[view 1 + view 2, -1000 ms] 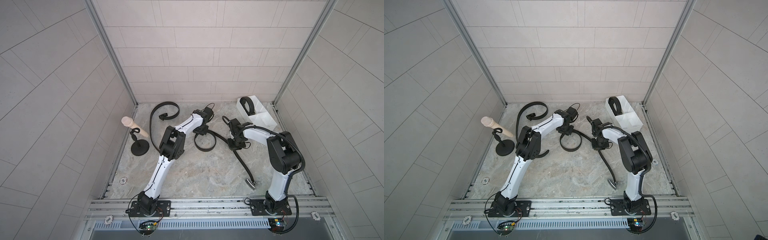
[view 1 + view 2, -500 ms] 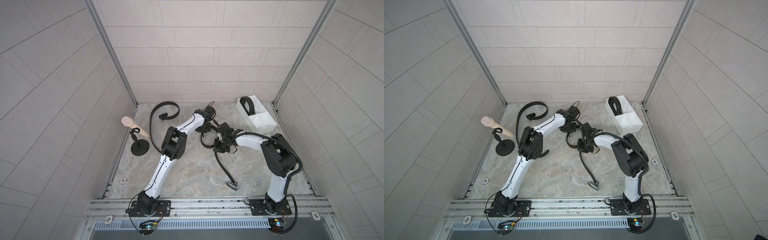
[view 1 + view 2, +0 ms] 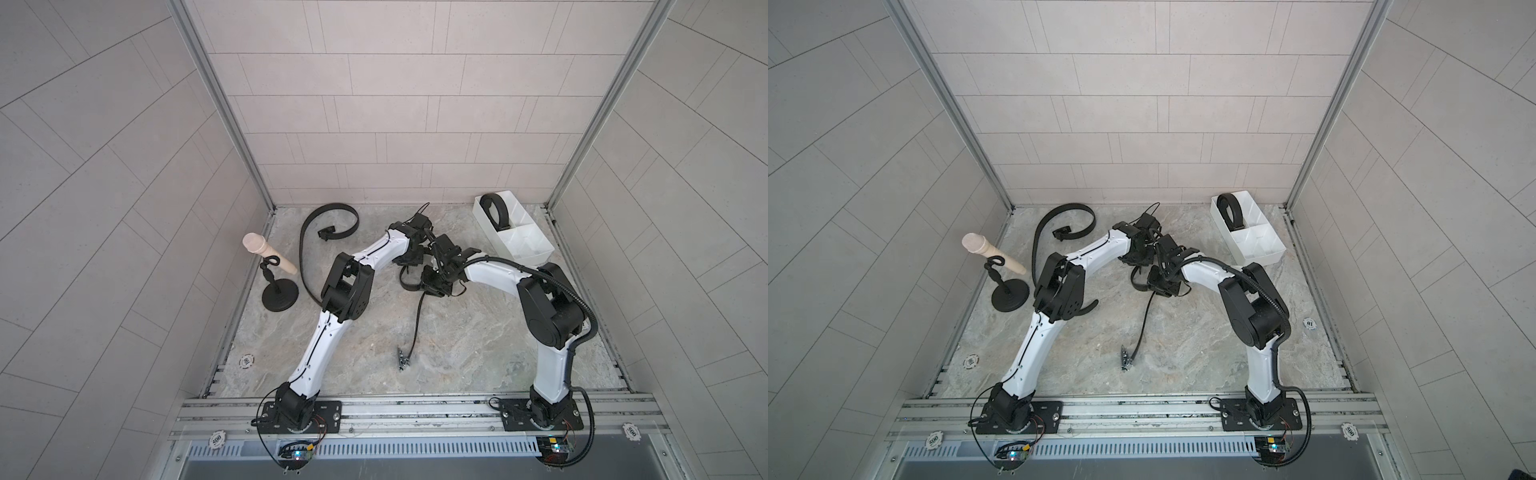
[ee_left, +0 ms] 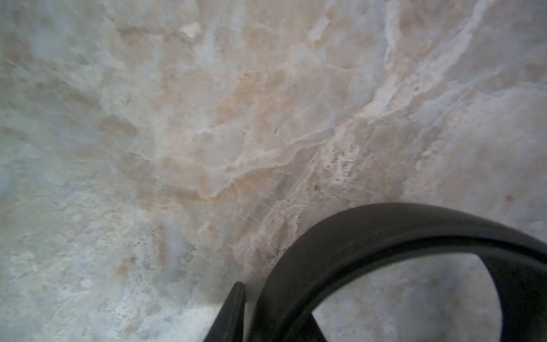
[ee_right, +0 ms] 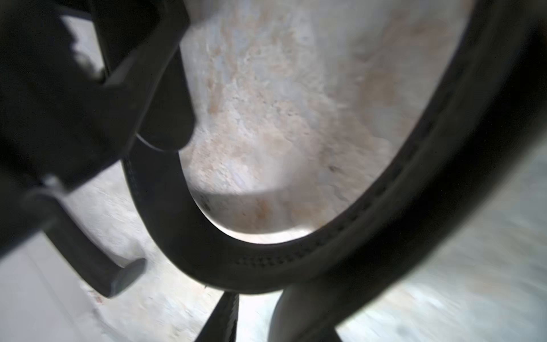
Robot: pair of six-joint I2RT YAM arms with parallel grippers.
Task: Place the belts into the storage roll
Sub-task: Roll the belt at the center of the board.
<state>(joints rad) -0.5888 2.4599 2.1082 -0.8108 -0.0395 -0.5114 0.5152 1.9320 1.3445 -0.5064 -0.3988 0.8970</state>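
Leftward across the counter [image 3: 478,340] went our right pincer [image 3: 433,285] and the belt [image 3: 417,320], meeting the left pincer [image 3: 409,269] mid-frame; both pincers had the belt in their grip.

Black belt [image 5: 266,263] bent in wide loop over pale marbled table [image 5: 281,118], row of small holes along it, dark blurred robot part [image 5: 59,103] beside.

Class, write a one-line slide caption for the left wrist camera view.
Left wrist view: a curved black belt arcs close to the camera, above a pale marbled tabletop.
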